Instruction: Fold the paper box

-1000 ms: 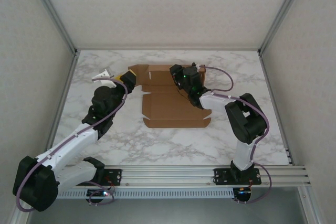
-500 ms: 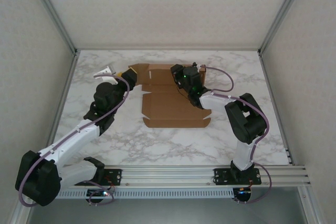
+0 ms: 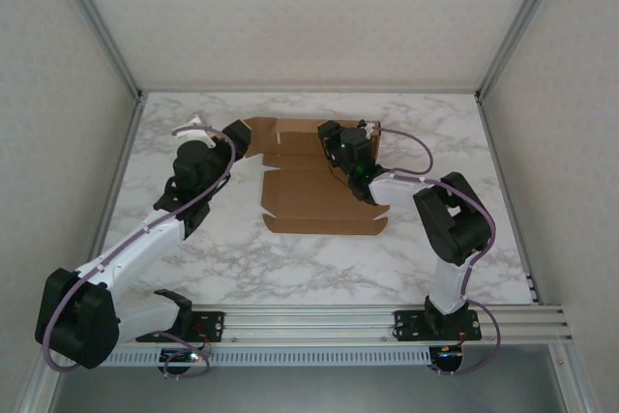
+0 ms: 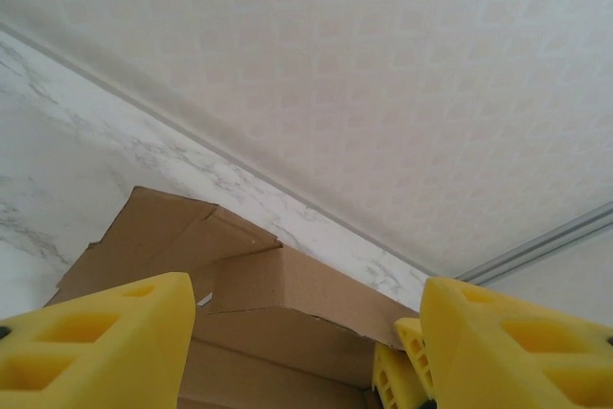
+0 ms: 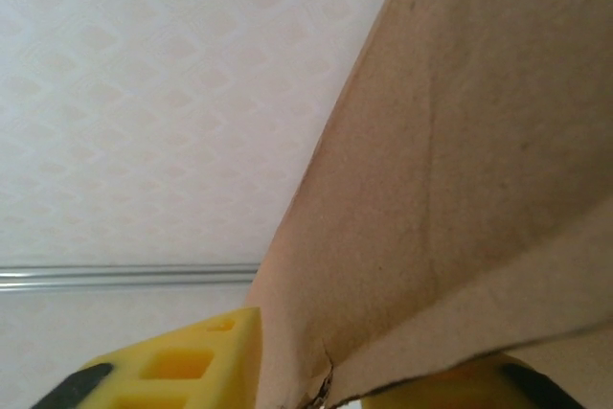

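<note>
Currently the right tool (image 3: 350, 145) pinches the raised far side of the paper box (image 3: 319, 202), which lies open on the tabletop (image 3: 290, 268); the left tool (image 3: 240, 136) gapes wide, the box's corner just ahead.

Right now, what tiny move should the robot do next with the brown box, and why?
Probably close the left gripper on the far-left flap of the paper box. That flap sits just ahead of its open fingers, while the right gripper already pinches the far-right flap.

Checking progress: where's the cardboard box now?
In the top view, the paper box lies mid-table toward the back, between the left gripper and right gripper.
</note>
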`<state>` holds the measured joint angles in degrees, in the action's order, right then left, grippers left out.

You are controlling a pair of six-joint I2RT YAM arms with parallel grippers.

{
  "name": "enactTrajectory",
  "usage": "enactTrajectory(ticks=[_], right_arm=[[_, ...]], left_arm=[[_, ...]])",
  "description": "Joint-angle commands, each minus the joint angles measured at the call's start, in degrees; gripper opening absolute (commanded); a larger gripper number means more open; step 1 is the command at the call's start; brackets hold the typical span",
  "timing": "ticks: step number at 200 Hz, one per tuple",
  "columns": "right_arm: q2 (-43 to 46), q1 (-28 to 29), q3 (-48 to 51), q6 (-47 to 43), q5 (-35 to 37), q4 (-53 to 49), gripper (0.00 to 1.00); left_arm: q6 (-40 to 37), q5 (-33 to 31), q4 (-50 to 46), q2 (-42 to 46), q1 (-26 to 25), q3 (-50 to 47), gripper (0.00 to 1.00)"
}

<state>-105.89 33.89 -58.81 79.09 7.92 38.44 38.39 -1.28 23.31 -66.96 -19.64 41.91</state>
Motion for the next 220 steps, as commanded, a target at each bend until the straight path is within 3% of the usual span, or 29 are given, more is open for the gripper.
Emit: enactTrajectory(ticks=[1, 59, 88, 147, 194, 220], right_arm=[[1.8, -0.61, 1.13, 0.96, 2.44, 0.85, 0.25], [3.08, -0.74, 1.15, 2.16, 2.83, -1.12, 0.1], [4.75, -1.36, 0.31, 0.13, 0.75, -6.73, 0.05], [8.33, -5.46, 1.05, -5.5, -7.91, -12.54, 0.0], [10.35, -6.71, 3.04, -6.58, -10.06, -13.65, 0.0], [10.46, -6.91, 3.17, -6.23, -10.91, -13.72, 0.0]], left_arm=[[2.01, 1.36, 0.77, -0.02, 0.94, -0.06, 0.63], [3.56, 4.35, 1.21, -2.91, 1.44, 1.15, 0.63], [4.58, 6.98, 1.22, -5.57, 1.64, 2.97, 0.63], [6.93, 17.82, 0.6, -12.55, 1.62, 9.39, 0.62], [12.09, 28.16, -0.77, -21.15, 0.53, 16.1, 0.61], [13.36, 30.69, -1.4, -25.78, 0.01, 18.91, 0.62]])
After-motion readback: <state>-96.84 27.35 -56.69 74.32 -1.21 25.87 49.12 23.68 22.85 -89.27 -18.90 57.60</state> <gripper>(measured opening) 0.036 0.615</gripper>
